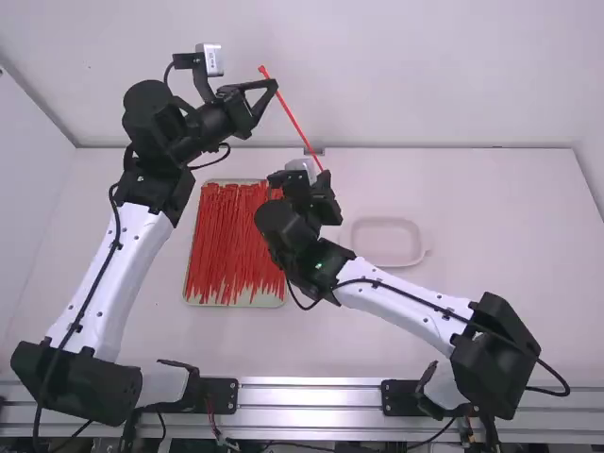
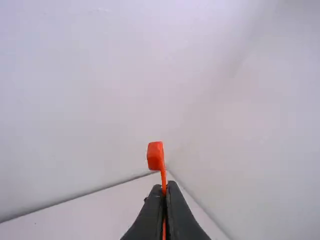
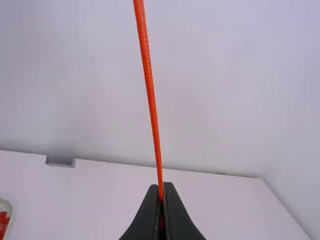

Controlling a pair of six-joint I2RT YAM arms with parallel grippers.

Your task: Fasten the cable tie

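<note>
– Above the far half of the desk (image 1: 491, 198), what do we label first?

– We label the single red cable tie (image 1: 293, 121). It is held off the surface as a straight strip. Seen from the high view, it slants from its head at 11 o'clock down to its tail at 5 o'clock.

– Which claw takes which end?

– The left claw (image 1: 274, 85) is pinching the strip just beneath the head. From the left wrist view we note the cable tie (image 2: 155, 156) showing its square head just past the left claw (image 2: 163, 189), whose fingers are pressed together on it. The right claw (image 1: 319, 173) pinches the tail end. From the right wrist view the cable tie (image 3: 150, 100) rises straight out of the right claw (image 3: 161, 189), which is likewise pressed together around it.

– How do we describe the fastening?

– We mark it as not yet made: head and tail are well apart, each in its own claw.

– What else do we annotate on the desk?

– At 7 o'clock from the right claw lies a tray (image 1: 236, 304) heaped with spare ties (image 1: 231, 241), all red. At 4 o'clock from it sits a white dish (image 1: 417, 247), apart from the tray. A small grey bracket (image 3: 60, 161) sits where desk meets back wall.
</note>
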